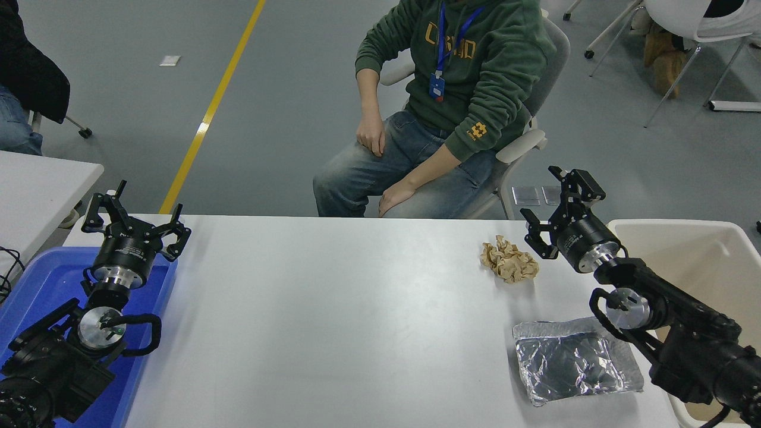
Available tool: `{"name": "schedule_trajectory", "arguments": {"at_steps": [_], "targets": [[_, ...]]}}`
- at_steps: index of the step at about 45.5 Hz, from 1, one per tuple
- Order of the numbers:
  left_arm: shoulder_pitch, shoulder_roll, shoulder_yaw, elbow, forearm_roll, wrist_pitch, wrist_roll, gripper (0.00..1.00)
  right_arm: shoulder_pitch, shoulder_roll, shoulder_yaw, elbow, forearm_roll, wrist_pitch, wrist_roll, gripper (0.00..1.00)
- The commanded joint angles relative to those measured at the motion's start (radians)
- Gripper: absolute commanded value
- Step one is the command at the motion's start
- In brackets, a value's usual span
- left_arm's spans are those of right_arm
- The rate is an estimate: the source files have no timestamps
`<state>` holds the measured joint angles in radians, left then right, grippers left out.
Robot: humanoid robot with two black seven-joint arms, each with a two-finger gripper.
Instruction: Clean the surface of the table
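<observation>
The white table surface [345, 309] fills the middle of the head view. A crumpled brown paper ball [508, 260] lies near its far right edge. A flat silver foil packet [574, 361] lies at the near right. My right gripper [553, 205] is open and empty, raised just right of and behind the paper ball. My left gripper [134, 217] is open and empty, parked at the far left over the blue bin.
A blue bin [35, 285] stands at the table's left end under the left arm. A beige plastic bin [701, 261] stands off the right end. A seated person in a green hoodie [458, 71] faces the far edge. A smaller grey-white table [35, 184] is at left.
</observation>
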<state>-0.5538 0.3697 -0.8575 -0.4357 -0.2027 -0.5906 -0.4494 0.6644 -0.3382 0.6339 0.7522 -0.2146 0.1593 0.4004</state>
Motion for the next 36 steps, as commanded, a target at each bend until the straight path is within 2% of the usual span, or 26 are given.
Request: {"name": "schedule_trajectory", "arguments": {"at_steps": [1,18,30,36], "targets": [[0.000,0.000,0.000,0.000,0.000,0.000,0.000,1.00,-0.008,-0.067,-0.006,0.111,-0.009,-0.032,-0.077,1.00],[0.000,0.000,0.000,0.000,0.000,0.000,0.000,1.00,-0.003,-0.415,-0.164,0.433,-0.049,-0.021,-0.336,1.00],[0.000,0.000,0.000,0.000,0.000,0.000,0.000,1.00,-0.019,-0.538,-0.168,0.588,-0.074,-0.004,-0.497,1.00],[0.000,0.000,0.000,0.000,0.000,0.000,0.000,1.00,-0.045,-0.576,-0.181,0.636,-0.074,-0.004,-0.522,1.00]]}}
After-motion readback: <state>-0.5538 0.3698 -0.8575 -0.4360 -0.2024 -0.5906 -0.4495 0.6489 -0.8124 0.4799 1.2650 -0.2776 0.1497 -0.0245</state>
